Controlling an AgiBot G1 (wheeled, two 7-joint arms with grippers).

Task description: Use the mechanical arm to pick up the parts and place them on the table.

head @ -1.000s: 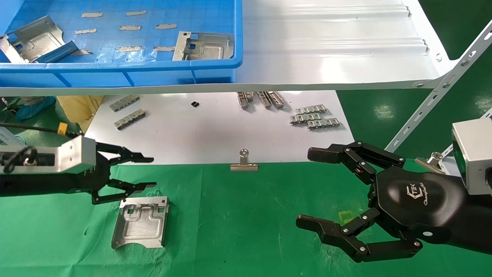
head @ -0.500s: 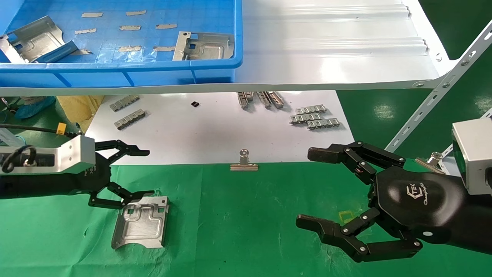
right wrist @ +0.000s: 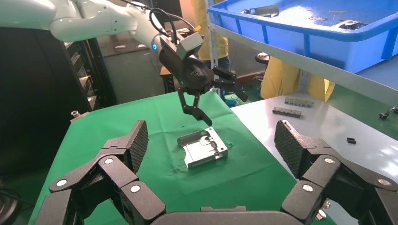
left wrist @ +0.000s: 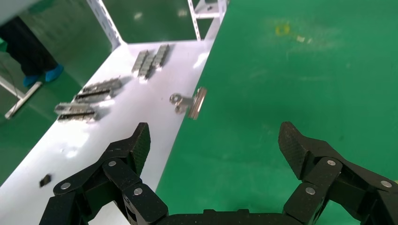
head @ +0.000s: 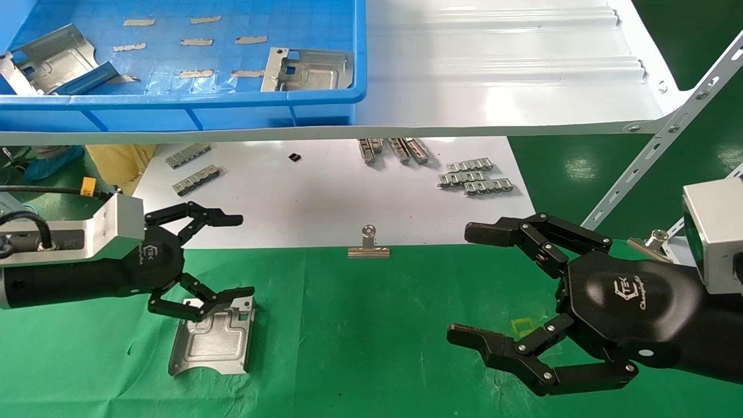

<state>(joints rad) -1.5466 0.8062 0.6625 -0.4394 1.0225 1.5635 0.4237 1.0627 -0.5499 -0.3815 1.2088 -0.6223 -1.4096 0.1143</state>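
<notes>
1. The left end effector [head: 217,255] hangs spread wide, holding nothing, well above the part's [head: 213,338] far edge.
2. The right end effector [head: 473,284], also splayed and empty, sits well apart from the part.
3. The part lies flat on the green tabletop [head: 360,337], directly beneath the left fingers, its long axis running toward the robot.
4. It is silvery, embossed, with square cut-outs.

Left gripper [head: 217,258] fingers [head: 200,306] hide the part's [head: 212,339] top edge.
</notes>
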